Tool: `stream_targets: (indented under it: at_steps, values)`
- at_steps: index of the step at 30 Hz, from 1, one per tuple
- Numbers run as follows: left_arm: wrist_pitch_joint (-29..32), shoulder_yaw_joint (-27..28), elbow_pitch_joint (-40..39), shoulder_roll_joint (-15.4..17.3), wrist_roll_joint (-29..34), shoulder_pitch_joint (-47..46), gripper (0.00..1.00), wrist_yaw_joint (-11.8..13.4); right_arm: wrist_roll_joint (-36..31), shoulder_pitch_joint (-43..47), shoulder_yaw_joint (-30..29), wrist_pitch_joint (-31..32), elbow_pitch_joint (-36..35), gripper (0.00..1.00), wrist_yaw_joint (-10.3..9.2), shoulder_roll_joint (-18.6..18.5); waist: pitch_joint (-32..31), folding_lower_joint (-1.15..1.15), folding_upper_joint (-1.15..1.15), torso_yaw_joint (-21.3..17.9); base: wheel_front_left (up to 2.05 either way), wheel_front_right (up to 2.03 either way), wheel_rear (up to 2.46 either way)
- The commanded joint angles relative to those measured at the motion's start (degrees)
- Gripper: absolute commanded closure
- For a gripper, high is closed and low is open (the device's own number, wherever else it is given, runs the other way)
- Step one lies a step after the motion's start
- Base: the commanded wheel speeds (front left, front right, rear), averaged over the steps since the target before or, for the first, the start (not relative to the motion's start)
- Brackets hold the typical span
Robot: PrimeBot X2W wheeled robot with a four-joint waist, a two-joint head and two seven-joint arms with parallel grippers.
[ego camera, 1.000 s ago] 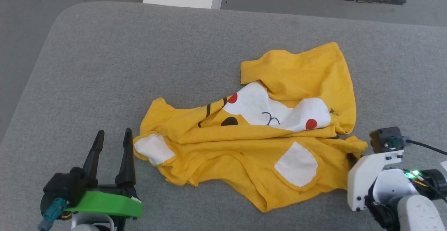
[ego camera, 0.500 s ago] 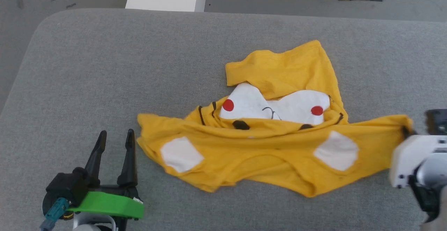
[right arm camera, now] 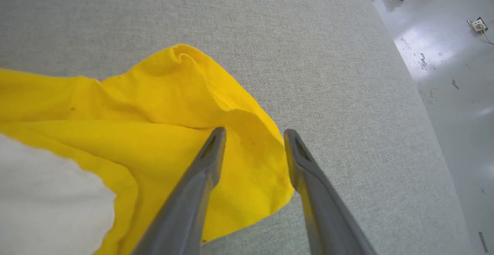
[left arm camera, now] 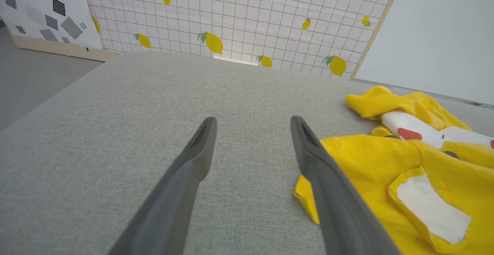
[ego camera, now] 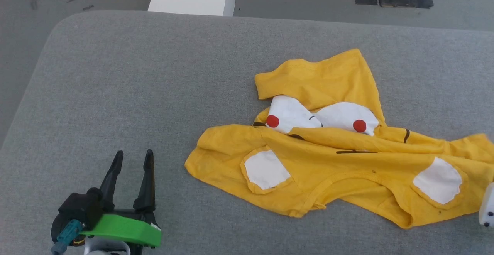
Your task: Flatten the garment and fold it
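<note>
Garment [ego camera: 339,170] lies crumpled on the grey surface [ego camera: 135,73], not flat and not folded. It is bright yellow. Its far part is bunched and doubled over the face print, so the two white patches with red dots [ego camera: 273,121] show only in part. Two more white patches sit nearer the robot, one toward the garment's left end [ego camera: 266,169] and one toward its right end [ego camera: 438,180]. Short black lines cross the folds between them.

Left gripper [ego camera: 133,152] sits off the garment's left end, well apart from the cloth, fingers spread and holding nothing. Left wrist view agrees: gripper [left arm camera: 253,119] over bare surface, garment [left arm camera: 386,162] beyond its right finger.

Right gripper [right arm camera: 254,130] is at the garment's right-end corner [right arm camera: 135,124], fingers spread. One finger is over the cloth, the other at the cloth's edge. Can't tell if either touches it. Not pinching.
</note>
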Motion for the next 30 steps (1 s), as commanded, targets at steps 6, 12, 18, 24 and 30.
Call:
stream_targets:
  at_steps: [6, 12, 18, 24, 30]
  values:
    - [-0.3, -0.3, 0.4, 0.0, 0.0, 0.6, 0.00, -0.4, 4.7, -3.5, 6.2, -2.1, -5.5, 0.00, -0.08, 0.2, -1.3, 0.00, 0.00, -0.6, 0.00, 0.00, 0.00]
    - [-0.3, -0.5, 0.3, -0.6, 0.0, 0.7, 0.00, -0.4, 14.2, -0.8, 20.2, 4.3, -12.7, 0.00, -0.08, 0.2, -1.3, 0.00, 0.00, -0.9, 0.00, 0.00, 0.00]
    - [-0.3, -0.6, 0.2, -0.5, -0.6, 0.0, 0.00, -0.4, 18.1, 3.5, 34.3, 14.5, -15.9, 0.00, -0.08, 0.2, -0.5, 0.00, 0.00, -0.4, 0.00, 0.00, 0.00]
    - [-0.3, -0.6, 0.4, -0.5, -1.1, -0.5, 0.00, -0.4, 21.7, 4.3, 45.5, 20.8, -15.7, 0.00, -0.08, -2.7, 0.1, 0.00, 0.00, 0.6, 0.00, 0.00, 0.00]
    - [-0.3, -0.8, 0.8, -0.5, -1.5, -1.0, 0.00, -0.4, 23.2, 1.3, 52.0, 21.7, -11.1, 0.00, -0.08, -5.5, 0.3, 0.00, 0.00, 1.4, 0.00, 0.00, 0.00]
